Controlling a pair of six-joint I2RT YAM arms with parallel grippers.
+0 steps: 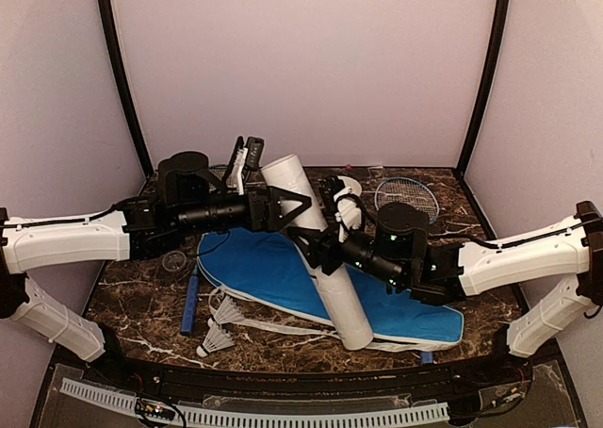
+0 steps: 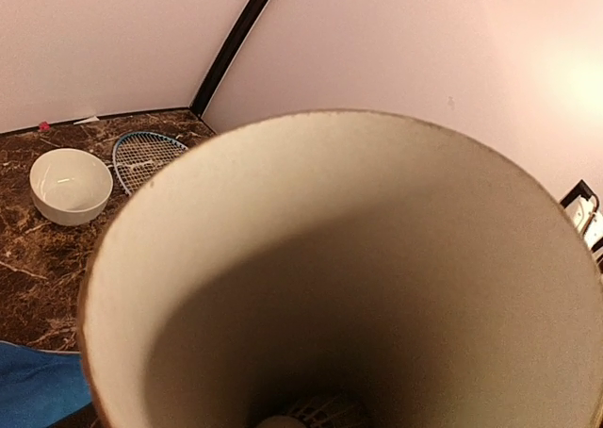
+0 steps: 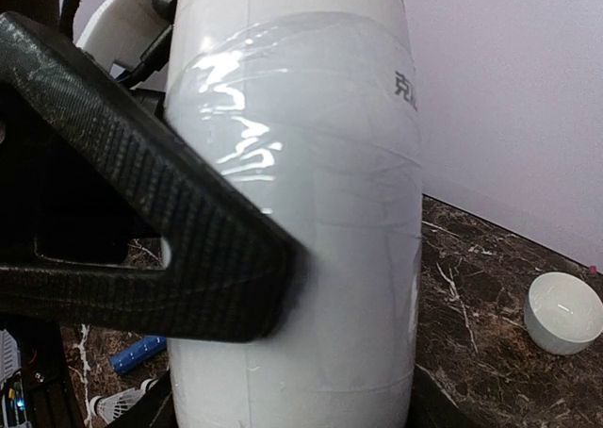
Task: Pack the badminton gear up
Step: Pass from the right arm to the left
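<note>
The long white tube point(image 1: 325, 258) leans across the blue racket cover point(image 1: 268, 272), its open end raised at the back. My right gripper point(image 1: 318, 247) is around the tube's middle; in the right wrist view one black finger point(image 3: 188, 249) presses against the tube point(image 3: 320, 211). My left gripper point(image 1: 294, 205) is at the tube's open end, and its fingers do not show in the left wrist view. That view looks into the tube mouth point(image 2: 283, 183), with a shuttlecock point(image 2: 316, 411) at the bottom edge. Two shuttlecocks point(image 1: 221, 322) lie at the front left.
A blue racket handle point(image 1: 191, 301) lies left of the cover. A racket head point(image 1: 407, 197) and a small white bowl point(image 2: 71, 185) are at the back right. A small dark round object point(image 1: 172, 261) sits at the left. Side walls and black posts enclose the table.
</note>
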